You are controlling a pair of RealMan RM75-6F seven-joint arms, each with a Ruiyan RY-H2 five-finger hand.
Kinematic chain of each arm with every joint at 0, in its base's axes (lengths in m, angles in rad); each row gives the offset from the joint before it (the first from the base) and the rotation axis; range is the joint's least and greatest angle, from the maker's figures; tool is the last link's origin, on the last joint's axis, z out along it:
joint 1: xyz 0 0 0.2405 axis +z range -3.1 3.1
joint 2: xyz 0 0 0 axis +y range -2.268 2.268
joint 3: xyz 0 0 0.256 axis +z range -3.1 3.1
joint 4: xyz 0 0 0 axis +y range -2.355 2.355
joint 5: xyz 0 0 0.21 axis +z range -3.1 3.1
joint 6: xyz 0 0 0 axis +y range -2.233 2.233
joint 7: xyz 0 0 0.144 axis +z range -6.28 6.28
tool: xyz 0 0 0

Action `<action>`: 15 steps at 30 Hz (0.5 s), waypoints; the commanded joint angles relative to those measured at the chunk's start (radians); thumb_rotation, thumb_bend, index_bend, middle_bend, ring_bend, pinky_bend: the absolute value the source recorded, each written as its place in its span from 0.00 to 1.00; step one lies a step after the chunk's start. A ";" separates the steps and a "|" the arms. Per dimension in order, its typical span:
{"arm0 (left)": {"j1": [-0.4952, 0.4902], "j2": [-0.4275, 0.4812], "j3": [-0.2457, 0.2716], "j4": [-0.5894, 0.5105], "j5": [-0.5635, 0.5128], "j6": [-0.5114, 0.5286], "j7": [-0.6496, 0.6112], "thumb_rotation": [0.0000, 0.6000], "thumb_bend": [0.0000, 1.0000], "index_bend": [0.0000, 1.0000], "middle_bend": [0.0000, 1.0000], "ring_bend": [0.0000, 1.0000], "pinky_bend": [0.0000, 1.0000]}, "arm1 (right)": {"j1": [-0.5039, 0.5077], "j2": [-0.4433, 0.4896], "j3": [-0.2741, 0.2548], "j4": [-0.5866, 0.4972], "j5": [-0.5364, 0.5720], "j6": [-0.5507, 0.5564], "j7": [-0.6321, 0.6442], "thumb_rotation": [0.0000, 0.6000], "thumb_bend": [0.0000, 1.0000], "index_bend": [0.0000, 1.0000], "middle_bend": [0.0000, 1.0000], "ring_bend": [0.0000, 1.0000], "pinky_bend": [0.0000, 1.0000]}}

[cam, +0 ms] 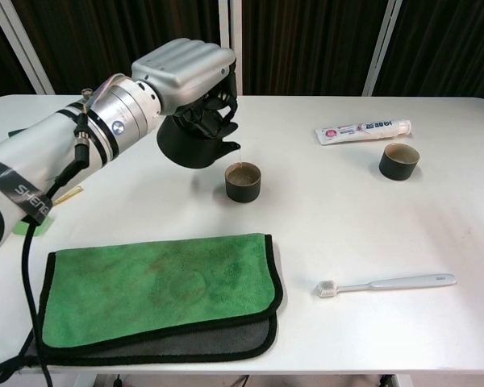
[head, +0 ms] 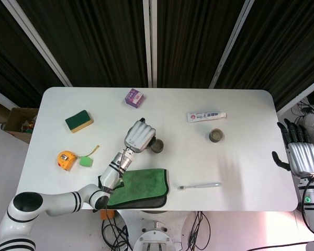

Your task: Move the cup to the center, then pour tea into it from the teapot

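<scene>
My left hand point(cam: 187, 71) point(head: 139, 136) grips a black teapot point(cam: 192, 143) and holds it tilted over the middle of the table. Its spout hangs just above a dark cup point(cam: 243, 181) point(head: 157, 146) filled with tea. A thin thread of tea runs from spout to cup. In the head view the hand hides most of the teapot. A second dark cup point(cam: 398, 161) point(head: 216, 136) stands to the right, apart from both hands. My right hand point(head: 301, 153) hangs off the table's right edge, fingers apart, holding nothing.
A green cloth point(cam: 157, 290) lies at the front left, a toothbrush point(cam: 387, 283) at the front right. A toothpaste tube point(cam: 361, 129) lies behind the second cup. A green-yellow sponge point(head: 78, 121), a yellow tape measure point(head: 66, 159) and a purple box point(head: 134, 98) lie further left and back.
</scene>
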 commanded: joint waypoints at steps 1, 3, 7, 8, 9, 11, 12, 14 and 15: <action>0.003 0.001 -0.004 -0.005 -0.008 -0.006 -0.011 1.00 0.34 1.00 1.00 1.00 0.46 | 0.000 -0.001 -0.001 0.000 -0.001 0.000 -0.001 1.00 0.33 0.00 0.00 0.00 0.00; 0.004 -0.003 -0.014 -0.006 -0.019 -0.007 -0.030 1.00 0.34 1.00 1.00 1.00 0.46 | 0.000 -0.002 -0.002 -0.001 -0.002 0.001 -0.003 1.00 0.33 0.00 0.00 0.00 0.00; 0.009 -0.010 -0.033 -0.009 -0.028 0.004 -0.075 1.00 0.34 1.00 1.00 1.00 0.46 | 0.000 -0.002 -0.002 -0.001 -0.001 0.000 -0.004 1.00 0.33 0.00 0.00 0.00 0.00; 0.011 -0.013 -0.038 -0.009 -0.027 0.012 -0.090 1.00 0.35 1.00 1.00 1.00 0.46 | 0.000 -0.001 -0.001 -0.001 0.001 -0.001 -0.005 1.00 0.33 0.00 0.00 0.00 0.00; 0.012 -0.014 -0.043 -0.011 -0.027 0.016 -0.105 1.00 0.35 1.00 1.00 1.00 0.46 | 0.000 -0.001 -0.001 -0.001 0.002 -0.001 -0.005 1.00 0.33 0.00 0.00 0.00 0.00; 0.016 -0.013 -0.058 -0.020 -0.029 0.026 -0.137 1.00 0.34 1.00 1.00 1.00 0.46 | 0.002 0.000 0.000 -0.002 0.002 -0.003 -0.006 1.00 0.33 0.00 0.00 0.00 0.00; 0.018 -0.012 -0.065 -0.024 -0.028 0.035 -0.149 1.00 0.34 1.00 1.00 1.00 0.46 | 0.002 0.000 0.001 -0.002 0.002 -0.003 -0.006 1.00 0.33 0.00 0.00 0.00 0.00; 0.023 -0.008 -0.083 -0.035 -0.023 0.056 -0.184 1.00 0.35 1.00 1.00 1.00 0.46 | 0.005 0.000 0.002 -0.004 0.001 -0.005 -0.007 1.00 0.33 0.00 0.00 0.00 0.00; 0.029 -0.004 -0.093 -0.047 -0.023 0.067 -0.210 1.00 0.35 1.00 1.00 1.00 0.46 | 0.006 -0.001 0.002 -0.004 0.000 -0.006 -0.009 1.00 0.33 0.00 0.00 0.00 0.00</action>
